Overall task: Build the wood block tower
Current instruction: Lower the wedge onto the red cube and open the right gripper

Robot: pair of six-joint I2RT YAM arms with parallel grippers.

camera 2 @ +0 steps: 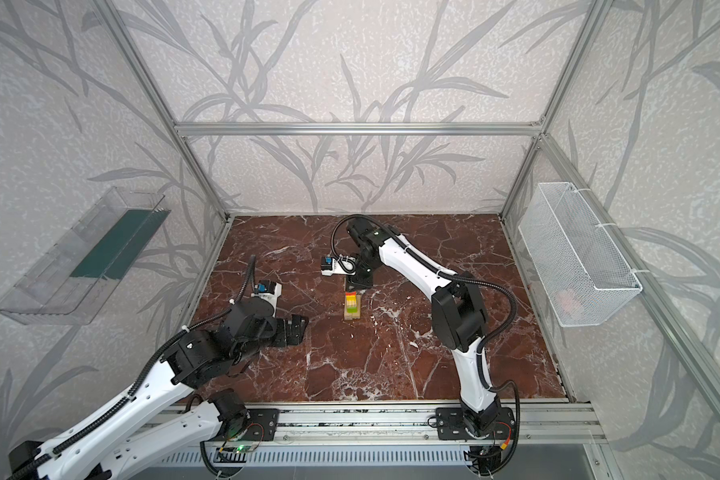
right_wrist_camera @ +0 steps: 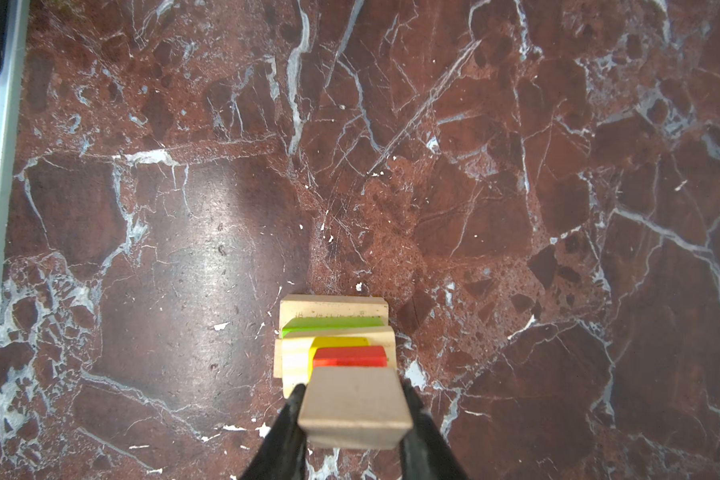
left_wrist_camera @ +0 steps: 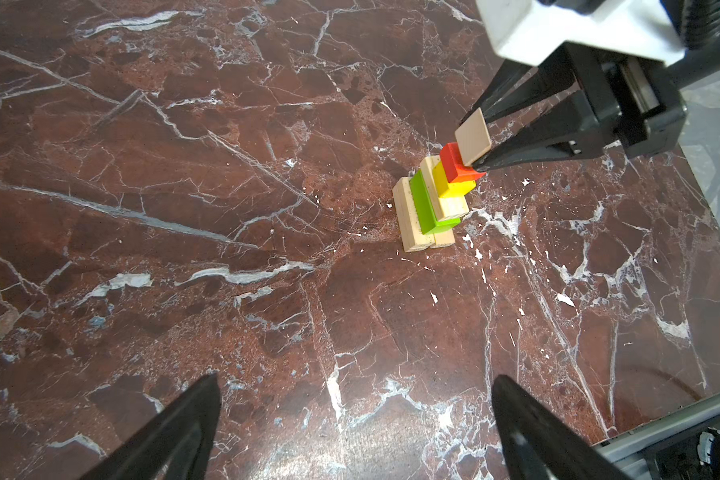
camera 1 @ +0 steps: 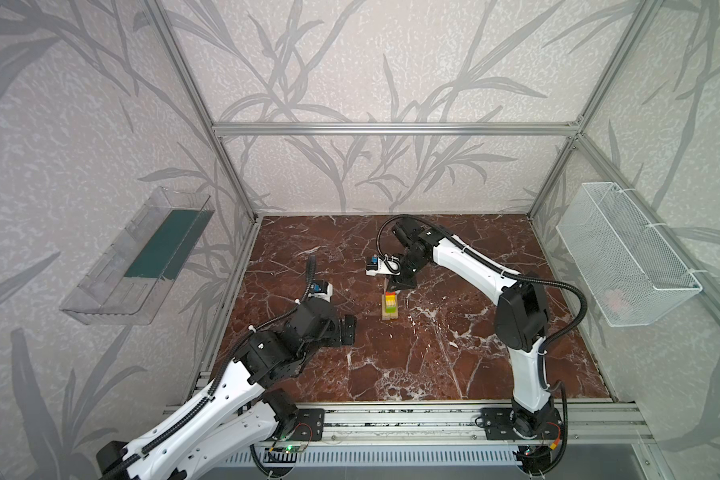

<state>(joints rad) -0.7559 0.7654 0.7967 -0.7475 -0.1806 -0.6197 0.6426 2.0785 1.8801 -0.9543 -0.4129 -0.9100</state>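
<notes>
The wood block tower (camera 1: 389,306) (camera 2: 351,307) stands mid-table. It has tan bars at the bottom, then a lime-green bar (left_wrist_camera: 425,205), another tan block, a yellow block (left_wrist_camera: 447,180) and a red cube (left_wrist_camera: 456,164) on top. My right gripper (right_wrist_camera: 353,390) (left_wrist_camera: 481,143) is shut on a plain tan block (right_wrist_camera: 354,407) (left_wrist_camera: 473,141). It holds the block right at the red cube's top; I cannot tell whether they touch. My left gripper (left_wrist_camera: 356,378) (camera 1: 348,330) hangs wide open and empty, to the left of the tower.
The table is dark red marble (camera 1: 433,353). A clear plastic bin (camera 1: 138,257) hangs on the left wall and a white wire basket (camera 1: 624,257) on the right wall. An aluminium rail (camera 1: 391,419) carrying both arm bases runs along the front edge.
</notes>
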